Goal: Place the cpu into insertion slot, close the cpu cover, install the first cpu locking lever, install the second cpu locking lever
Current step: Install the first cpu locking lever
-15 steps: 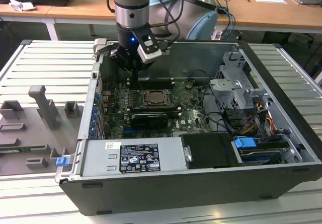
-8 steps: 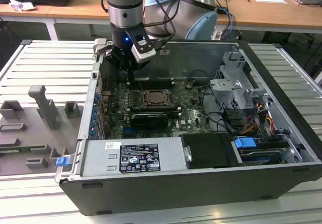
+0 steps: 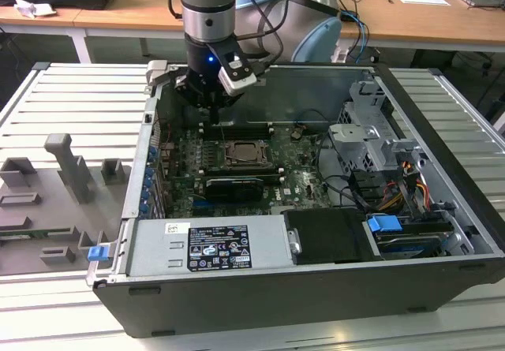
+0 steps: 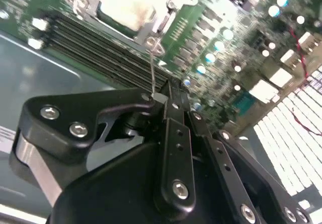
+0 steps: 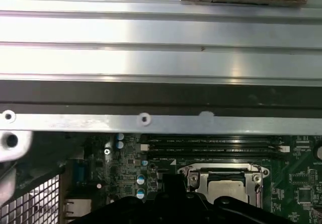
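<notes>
Nearest me is the dark wall of the open computer case (image 3: 276,304), with one silver power supply (image 3: 209,244) just inside it. Beyond that lies one long black card (image 3: 233,187), and then the insertion slot (image 3: 229,160) on the green board. The cpu (image 5: 226,190) is already seated in the slot, pale face up. The cpu cover (image 5: 197,182) appears to lie flat around it.

Above the far edge of the socket hangs the gripper (image 3: 215,114). In the second wrist view its fingers (image 4: 171,133) are drawn together at the tip, and they seem to pinch the end of a thin wire locking lever (image 4: 152,73) that runs back toward the socket.

I'd say the lever work is in hand. Done well, it needs a firm pinch so the springy wire cannot slip. It also needs a sweep along the lever's own arc, not a straight push. The fingers should stay off the memory slots (image 5: 216,146) just beside the socket.

I count one cpu, one cover, one arm and one lever that I can make out. I cannot pick out a second lever. The memory slots look like four. Farthest off stand the wooden desks (image 3: 426,20).
</notes>
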`<state>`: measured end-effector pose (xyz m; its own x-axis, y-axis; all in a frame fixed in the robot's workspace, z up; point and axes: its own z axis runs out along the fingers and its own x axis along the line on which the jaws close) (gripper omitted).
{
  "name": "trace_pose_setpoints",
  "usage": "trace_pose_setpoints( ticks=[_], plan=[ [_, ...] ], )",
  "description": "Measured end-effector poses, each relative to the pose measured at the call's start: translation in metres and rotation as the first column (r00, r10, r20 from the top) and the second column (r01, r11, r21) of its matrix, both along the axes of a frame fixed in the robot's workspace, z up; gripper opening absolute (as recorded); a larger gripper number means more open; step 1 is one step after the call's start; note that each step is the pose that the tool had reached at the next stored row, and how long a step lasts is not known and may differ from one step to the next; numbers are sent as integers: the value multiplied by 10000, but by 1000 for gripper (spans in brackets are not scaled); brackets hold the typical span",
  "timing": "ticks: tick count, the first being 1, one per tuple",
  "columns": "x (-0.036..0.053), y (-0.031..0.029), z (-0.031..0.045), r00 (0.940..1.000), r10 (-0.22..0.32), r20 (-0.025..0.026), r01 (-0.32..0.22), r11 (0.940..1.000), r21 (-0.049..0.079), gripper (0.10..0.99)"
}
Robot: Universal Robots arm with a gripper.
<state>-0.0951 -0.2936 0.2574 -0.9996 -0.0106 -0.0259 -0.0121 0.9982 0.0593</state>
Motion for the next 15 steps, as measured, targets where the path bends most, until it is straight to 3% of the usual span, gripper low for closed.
trace_pose_setpoints(
  ticks=[15],
  plan=[
    [212, 0, -34, 10000, 5, 0, -5, 10000, 0, 106]
  ],
)
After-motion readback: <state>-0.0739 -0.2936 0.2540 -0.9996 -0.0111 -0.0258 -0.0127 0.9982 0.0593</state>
